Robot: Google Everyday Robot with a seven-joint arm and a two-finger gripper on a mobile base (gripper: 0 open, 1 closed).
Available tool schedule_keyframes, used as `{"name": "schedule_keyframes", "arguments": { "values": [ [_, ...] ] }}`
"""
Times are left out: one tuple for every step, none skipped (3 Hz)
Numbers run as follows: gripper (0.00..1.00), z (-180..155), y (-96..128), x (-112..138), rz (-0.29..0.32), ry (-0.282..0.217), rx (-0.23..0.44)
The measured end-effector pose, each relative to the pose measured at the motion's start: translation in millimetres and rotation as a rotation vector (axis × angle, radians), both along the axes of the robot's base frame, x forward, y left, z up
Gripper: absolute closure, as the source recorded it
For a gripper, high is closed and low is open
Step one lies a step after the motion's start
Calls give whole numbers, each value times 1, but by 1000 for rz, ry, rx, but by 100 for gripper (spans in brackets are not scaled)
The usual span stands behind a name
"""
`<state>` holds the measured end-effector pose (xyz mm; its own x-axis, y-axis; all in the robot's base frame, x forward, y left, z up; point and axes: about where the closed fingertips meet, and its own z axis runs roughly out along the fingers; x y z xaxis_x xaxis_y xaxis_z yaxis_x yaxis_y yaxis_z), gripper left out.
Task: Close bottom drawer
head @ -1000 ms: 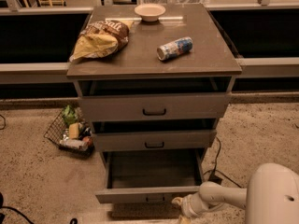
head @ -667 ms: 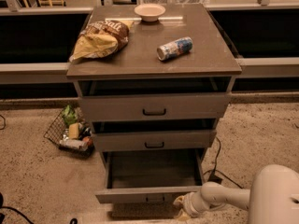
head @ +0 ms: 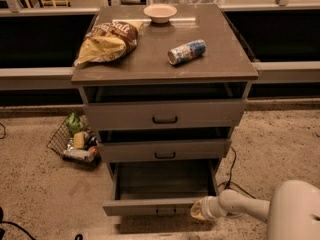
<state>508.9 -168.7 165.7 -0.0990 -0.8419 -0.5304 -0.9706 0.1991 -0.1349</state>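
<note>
The bottom drawer (head: 150, 206) of the grey-brown cabinet stands pulled far out, its long shallow tray empty and its plain front facing me with a small black handle (head: 165, 210). My gripper (head: 199, 210) sits at the right end of that drawer front, at the end of my white arm (head: 240, 206) coming in from the lower right. The middle drawer (head: 165, 149) and the taller top drawer (head: 165, 115) stand slightly out above it.
On the cabinet top (head: 220, 66) lie a chip bag (head: 106, 42), a pink bowl (head: 160, 13) and a can on its side (head: 186, 51). A wire basket of items (head: 75, 143) sits on the floor left of the cabinet. A black cable (head: 232, 176) runs on the right.
The gripper has stayed at the right end of the bottom drawer front. The drawer has moved in slightly.
</note>
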Motion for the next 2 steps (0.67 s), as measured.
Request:
{"name": "schedule_keyframes", "arguments": {
  "values": [
    [100, -2, -11, 27, -35, -37, -15],
    [75, 2, -21, 49, -58, -64, -3]
  ]
}}
